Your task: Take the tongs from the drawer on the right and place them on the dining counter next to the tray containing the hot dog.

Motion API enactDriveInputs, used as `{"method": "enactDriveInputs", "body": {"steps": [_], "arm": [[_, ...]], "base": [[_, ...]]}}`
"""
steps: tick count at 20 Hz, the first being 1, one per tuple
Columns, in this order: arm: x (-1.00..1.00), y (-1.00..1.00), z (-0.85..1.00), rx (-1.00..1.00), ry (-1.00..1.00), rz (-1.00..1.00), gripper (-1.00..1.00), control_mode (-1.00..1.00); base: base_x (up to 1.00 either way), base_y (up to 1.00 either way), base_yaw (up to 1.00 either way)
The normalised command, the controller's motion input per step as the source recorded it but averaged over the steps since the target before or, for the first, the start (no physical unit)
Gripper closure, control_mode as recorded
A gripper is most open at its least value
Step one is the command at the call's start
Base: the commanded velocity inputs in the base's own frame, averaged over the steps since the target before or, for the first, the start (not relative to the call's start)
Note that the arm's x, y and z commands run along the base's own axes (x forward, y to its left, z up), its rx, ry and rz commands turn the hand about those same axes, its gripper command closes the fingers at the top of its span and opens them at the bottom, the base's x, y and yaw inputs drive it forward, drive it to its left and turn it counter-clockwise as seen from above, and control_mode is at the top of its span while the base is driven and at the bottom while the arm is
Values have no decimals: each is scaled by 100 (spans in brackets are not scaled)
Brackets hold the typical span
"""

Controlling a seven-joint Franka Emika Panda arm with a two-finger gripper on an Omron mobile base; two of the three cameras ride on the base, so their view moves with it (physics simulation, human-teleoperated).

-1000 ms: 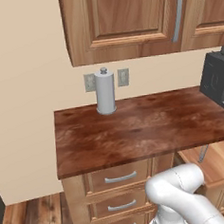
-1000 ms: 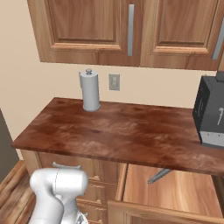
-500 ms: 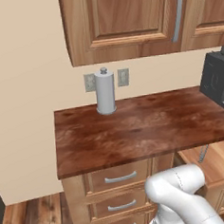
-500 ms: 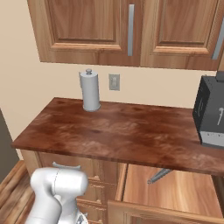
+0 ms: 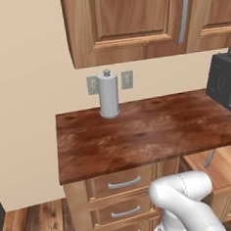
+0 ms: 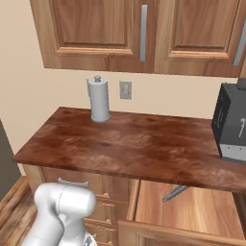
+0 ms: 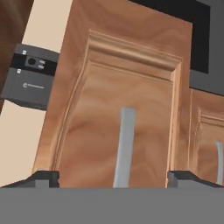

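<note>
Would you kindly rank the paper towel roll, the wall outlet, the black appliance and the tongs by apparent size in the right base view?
1. black appliance, partly cut off
2. paper towel roll
3. tongs, partly hidden under the worktop, so unsure against the outlet
4. wall outlet

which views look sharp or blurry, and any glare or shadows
Left base view: sharp, soft sheen on the worktop, faint shadow under the paper towel roll. Right base view: sharp too, tongs in the shaded drawer. Hand view: close and soft, cabinet door flatly lit, no glare.
</note>
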Motion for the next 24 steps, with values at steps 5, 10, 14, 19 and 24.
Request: {"method": "enactDriveInputs", "body": {"steps": [5, 10, 14, 19, 24], "arm": [[-54, 0, 34, -11, 12, -3, -100, -100], [-39, 0, 24, -10, 13, -4, -100, -100], [-6, 0, 22, -9, 8, -1, -100, -100], [0, 0, 25, -8, 6, 0, -100, -100], [0, 0, 31, -5, 10, 0, -100, -100]], "base": [[0, 0, 0], [0, 0, 0], [0, 0, 0], [0, 0, 0], [0, 0, 0]]}}
